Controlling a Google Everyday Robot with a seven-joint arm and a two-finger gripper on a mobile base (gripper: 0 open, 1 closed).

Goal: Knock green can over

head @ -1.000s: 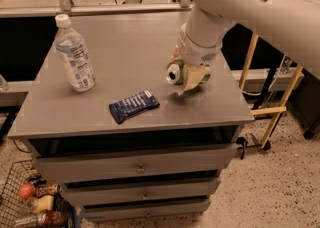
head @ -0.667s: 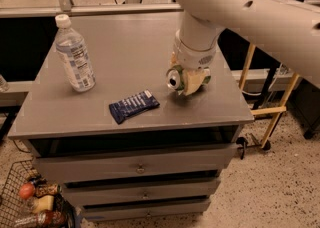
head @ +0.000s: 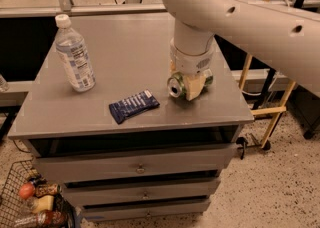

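The green can (head: 176,86) lies on its side on the grey table top (head: 130,62), right of centre. Its silver top faces the front left. A strip of its green body (head: 208,77) shows behind the gripper. My gripper (head: 193,85) is down at the table surface, right against the can and covering most of its body. The white arm comes down onto it from the upper right.
A clear water bottle (head: 74,54) with a white cap stands upright at the left. A flat dark blue snack wrapper (head: 133,106) lies near the front edge, left of the can. The table's right edge is close to the can. A basket of items (head: 35,204) sits on the floor at lower left.
The gripper and the tipped can have shifted slightly toward the front edge. The arm has swung further left across the top of the view. Bottle and wrapper have not moved.
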